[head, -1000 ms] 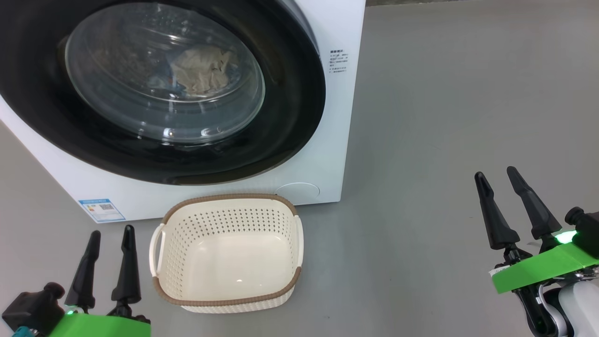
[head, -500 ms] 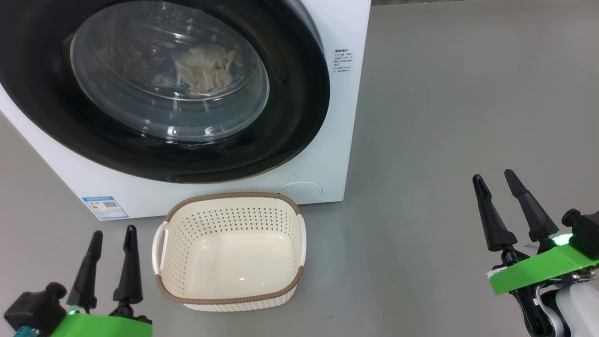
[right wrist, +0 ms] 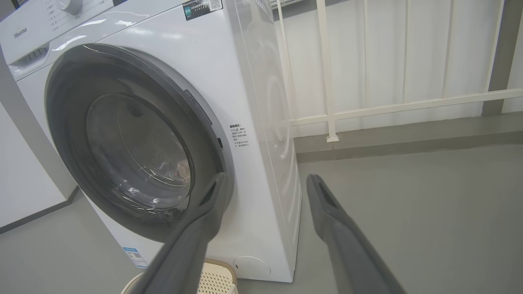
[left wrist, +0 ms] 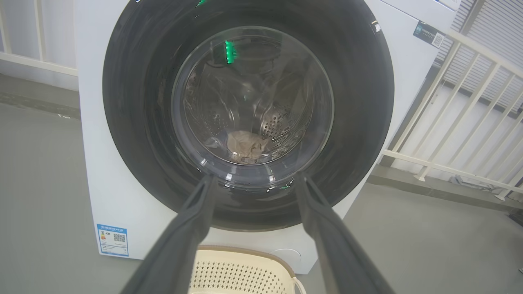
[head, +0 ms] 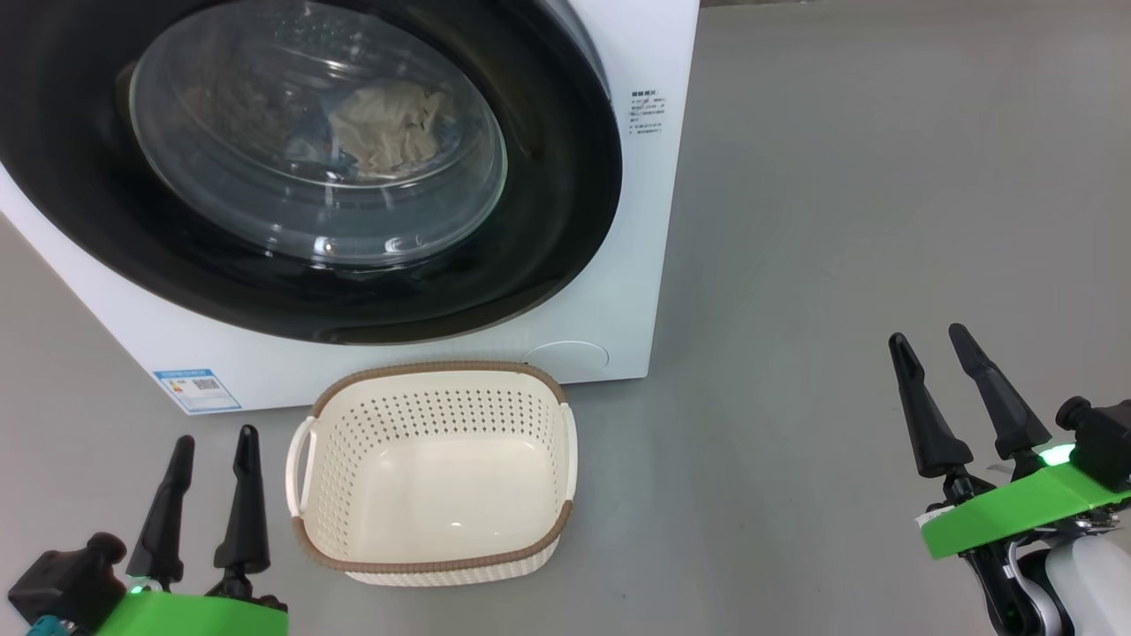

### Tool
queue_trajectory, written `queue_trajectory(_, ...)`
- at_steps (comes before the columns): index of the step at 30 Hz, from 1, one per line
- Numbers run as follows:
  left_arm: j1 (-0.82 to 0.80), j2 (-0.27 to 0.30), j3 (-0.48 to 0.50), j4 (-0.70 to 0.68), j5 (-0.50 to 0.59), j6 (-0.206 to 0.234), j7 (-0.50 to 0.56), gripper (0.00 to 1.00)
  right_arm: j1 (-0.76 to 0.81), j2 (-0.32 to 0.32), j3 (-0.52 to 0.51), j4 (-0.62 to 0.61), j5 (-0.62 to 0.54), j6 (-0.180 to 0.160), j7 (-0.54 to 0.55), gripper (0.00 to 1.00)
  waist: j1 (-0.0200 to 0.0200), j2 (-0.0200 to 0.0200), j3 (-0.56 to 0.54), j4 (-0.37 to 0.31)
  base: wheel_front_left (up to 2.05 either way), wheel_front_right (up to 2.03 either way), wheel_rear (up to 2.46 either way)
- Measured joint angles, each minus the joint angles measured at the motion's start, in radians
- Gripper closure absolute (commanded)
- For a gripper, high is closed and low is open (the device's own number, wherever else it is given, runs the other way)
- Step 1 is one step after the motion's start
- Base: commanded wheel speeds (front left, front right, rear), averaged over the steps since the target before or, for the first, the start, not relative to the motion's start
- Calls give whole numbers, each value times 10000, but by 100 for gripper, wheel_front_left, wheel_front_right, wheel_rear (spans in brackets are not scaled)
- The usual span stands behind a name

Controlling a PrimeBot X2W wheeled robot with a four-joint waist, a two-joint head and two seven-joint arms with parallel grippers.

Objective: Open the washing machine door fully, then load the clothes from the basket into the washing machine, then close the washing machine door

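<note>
The washing machine stands at upper left, and its black-rimmed door lies flush against the front. Through the glass I see the clothes, a cream and light blue bundle in the drum. The basket sits on the floor just before the machine with nothing inside it. My left gripper is open, left of the basket. My right gripper is open over bare floor at far right. The left wrist view faces the door and clothes between the open left gripper. The right wrist view shows the open right gripper beside the machine.
Grey floor spreads wide to the right of the machine. A white railing runs along the wall behind and to the right. A blue label sticker marks the machine's lower left front.
The head view has shifted slightly, so the whole picture moved a little. Both grippers stay open and the door, clothes and basket have not moved.
</note>
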Motion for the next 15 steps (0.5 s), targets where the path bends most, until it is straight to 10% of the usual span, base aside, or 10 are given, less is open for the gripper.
queue_trajectory(15,-1,-8,10,2,-13,0,0,0,-1,27,73,96,0,0,0,0,0,0,7,2,0,0,0)
